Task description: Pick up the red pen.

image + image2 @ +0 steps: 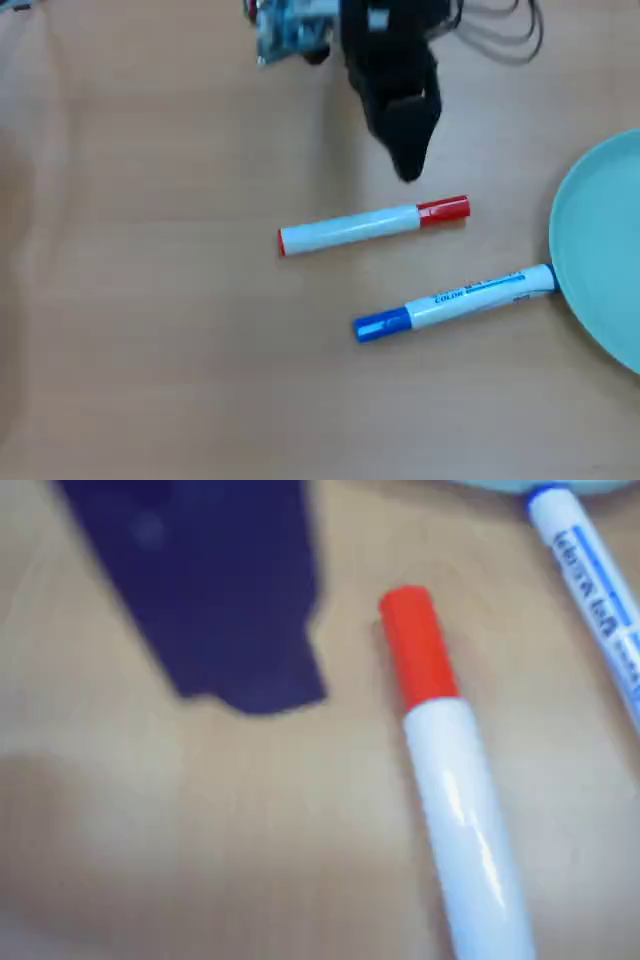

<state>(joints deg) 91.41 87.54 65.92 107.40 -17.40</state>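
Your wooden table (150,300) carries a pale teal plate (610,250) at the overhead view's right edge. The black gripper (408,172) hangs just above the red pen (372,226), near its red cap; you cannot tell whether the jaws are open. The blue-capped marker (455,302) lies below, its tail touching the plate.

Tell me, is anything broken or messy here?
Nothing looks broken or spilled. The red pen and blue pen lie capped on the table. The blue pen's end touches the plate rim.
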